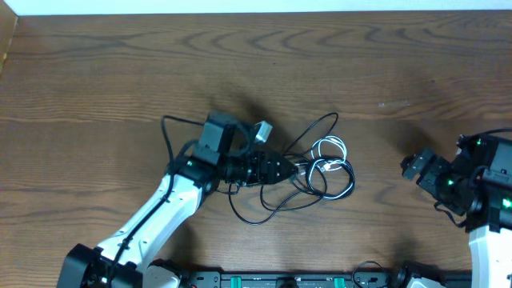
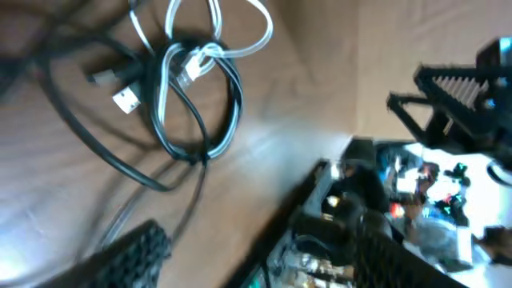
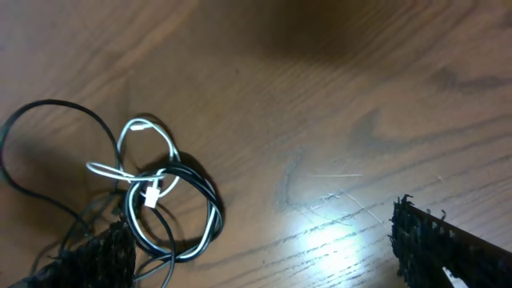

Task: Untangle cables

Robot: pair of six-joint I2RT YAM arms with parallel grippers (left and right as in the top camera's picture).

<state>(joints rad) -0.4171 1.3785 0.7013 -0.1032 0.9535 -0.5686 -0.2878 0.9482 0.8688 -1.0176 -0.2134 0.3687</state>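
The cables lie knotted at the table's middle: a thin white cable [image 1: 330, 146] loops through black cables [image 1: 318, 188], and a pale plug end [image 1: 262, 130] lies to the left. My left gripper [image 1: 290, 170] points right, its tips just short of the knot. In the left wrist view the white loops [image 2: 218, 36] and black loops [image 2: 210, 120] lie ahead of the left gripper [image 2: 256, 268], which is open over black cables. The right gripper [image 1: 410, 166] hangs well right of the cables. It stands open [image 3: 264, 256], with the white cable [image 3: 142, 180] and black coil [image 3: 210, 220] well to its left.
The wooden table [image 1: 400, 72] stretches bare behind the knot. The robot base rail [image 1: 288, 280] runs along the front edge. Small plug ends [image 2: 124, 100] lie beside the black loops. The right arm's body [image 1: 488, 192] fills the right edge.
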